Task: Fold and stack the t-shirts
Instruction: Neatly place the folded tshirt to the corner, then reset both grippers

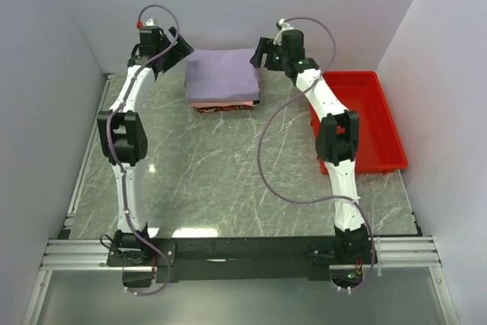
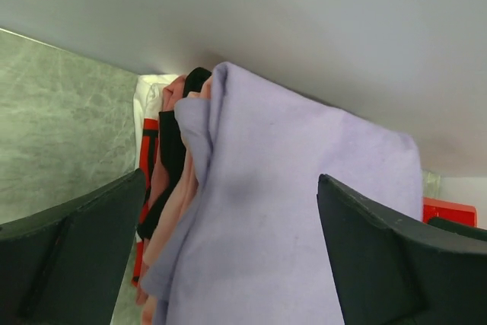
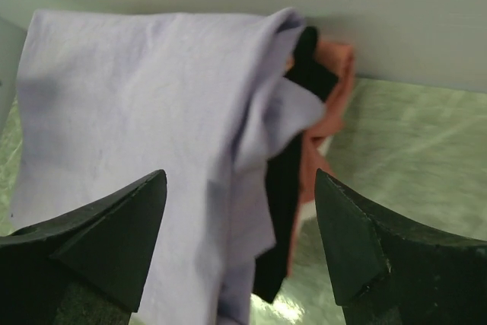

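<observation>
On the grey table (image 1: 228, 180), by the far wall, the purple shirt (image 1: 221, 72) lies folded on the stack (image 1: 224, 104). Left wrist: the left gripper (image 2: 228, 188) stands wide, empty. Right wrist: the right gripper (image 3: 240, 180) too. The task seems finished.

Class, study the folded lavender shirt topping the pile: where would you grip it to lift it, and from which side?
The lavender shirt lies flat on top, but its right edge droops past the black shirt and pink shirt, leaving free cloth. Pinch that edge, coming in level from the right.
</observation>
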Tool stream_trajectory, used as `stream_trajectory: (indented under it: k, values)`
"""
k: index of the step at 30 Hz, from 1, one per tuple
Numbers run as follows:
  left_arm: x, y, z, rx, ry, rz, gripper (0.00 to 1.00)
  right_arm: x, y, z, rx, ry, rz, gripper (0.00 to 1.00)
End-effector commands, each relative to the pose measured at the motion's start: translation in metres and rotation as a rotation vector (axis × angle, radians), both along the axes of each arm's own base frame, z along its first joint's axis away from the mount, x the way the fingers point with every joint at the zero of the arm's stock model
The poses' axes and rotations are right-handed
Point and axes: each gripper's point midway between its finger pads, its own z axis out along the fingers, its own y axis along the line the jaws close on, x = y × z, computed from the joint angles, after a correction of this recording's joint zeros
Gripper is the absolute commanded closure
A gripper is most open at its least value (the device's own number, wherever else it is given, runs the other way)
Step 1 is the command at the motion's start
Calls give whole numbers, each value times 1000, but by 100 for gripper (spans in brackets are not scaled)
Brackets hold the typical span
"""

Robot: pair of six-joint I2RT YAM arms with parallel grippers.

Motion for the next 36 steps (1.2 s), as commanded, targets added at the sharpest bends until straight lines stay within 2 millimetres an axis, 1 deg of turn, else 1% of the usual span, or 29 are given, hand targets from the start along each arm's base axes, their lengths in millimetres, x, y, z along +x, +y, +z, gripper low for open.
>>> stream_trajectory:
  k: [1,2,3,4,5,6,7,8,9,10,11,12,13,14,15,16,17,18,19,20,21,22,23,24,25,26,28,31,36]
  values:
    - [-28,10,112,43,-182,31,1,-23,-19,122,17,-200,-32,15]
    - [-35,14,117,53,-182,38,1,-36,-25,137,11,-205,-42,14]
    - [-51,18,141,55,-210,54,0,-43,-30,143,5,-209,-48,14]
    - [-61,18,125,58,-168,55,0,-50,-33,126,-9,-163,-57,14]
    - [-70,20,125,52,-162,66,0,-67,-39,153,12,-200,-70,13]
    - [-89,24,152,45,-215,92,1,-76,-42,155,27,-197,-87,13]
    - [-101,24,120,41,-145,94,0,-87,-44,125,11,-139,-85,13]
    - [-113,23,117,21,-133,97,0,-105,-49,154,35,-202,-90,13]
    - [-134,23,134,10,-164,98,1,-115,-53,152,48,-195,-105,13]
    - [-150,23,101,15,-86,113,0,-127,-60,122,32,-138,-123,12]
    - [-162,23,94,14,-66,135,0,-145,-68,140,47,-170,-144,12]
    - [-185,22,109,7,-95,142,1,-157,-72,135,50,-156,-154,12]
    - [-203,19,78,30,-34,162,1,-167,-79,132,43,-155,-177,12]
    - [-215,23,72,44,-26,203,1,-189,-89,120,29,-136,-195,12]
    - [-236,24,82,36,-55,224,0,-199,-94,114,28,-124,-211,11]
    - [-253,19,53,24,8,237,1,-219,-105,99,14,-103,-238,11]
    - [-266,25,42,30,33,278,1,-228,-112,88,5,-87,-260,11]
    - [-282,26,49,6,3,291,1,-237,-116,80,15,-72,-281,11]
    - [-295,26,23,18,46,289,0,-246,-118,73,17,-63,-283,11]
    - [-305,28,16,14,54,304,0,-263,-123,57,13,-48,-284,11]
    - [-317,31,18,5,39,312,1,-270,-124,51,31,-42,-290,11]
    - [-327,36,0,-3,75,344,0,-280,-131,26,18,-3,-323,11]
    - [-338,44,-1,0,72,375,1,-284,-139,35,53,-51,-366,11]
    - [-343,47,-4,3,72,387,0,-287,-142,32,89,-53,-399,11]
    - [-349,49,-12,7,88,398,0,-293,-146,16,87,-39,-421,10]
    - [-353,52,-15,9,94,405,0,-295,-151,25,113,-87,-446,10]
    - [-361,53,-19,12,97,401,1,-302,-159,15,121,-75,-487,10]
    - [-367,55,-28,5,119,419,1,-305,-169,21,142,-104,-546,10]
    - [-367,62,-34,32,157,464,1,-303,-177,17,118,-79,-596,9]
